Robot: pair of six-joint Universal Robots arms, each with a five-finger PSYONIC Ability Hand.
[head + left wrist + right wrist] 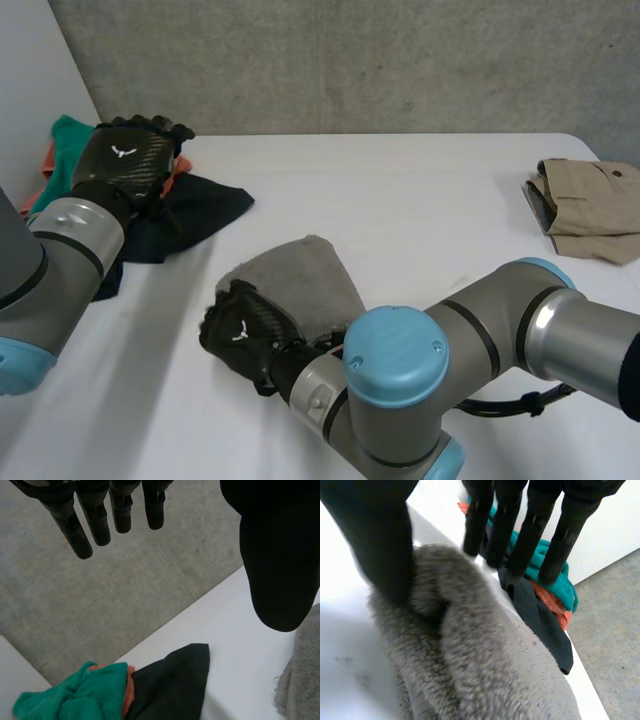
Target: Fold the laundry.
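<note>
Our right hand is open at the near left corner of the one grey towel, the thumb pressing on it and the straight fingers raised past it. The towel lies mid-tabletop, its long axis running from that hand toward the far edge. Our left hand hovers open and empty, well apart, over the far left corner's pile: one green cloth, one orange cloth and one black cloth. One folded tan garment sits at the right edge. We judge the right hand far nearer for the fold.
</note>
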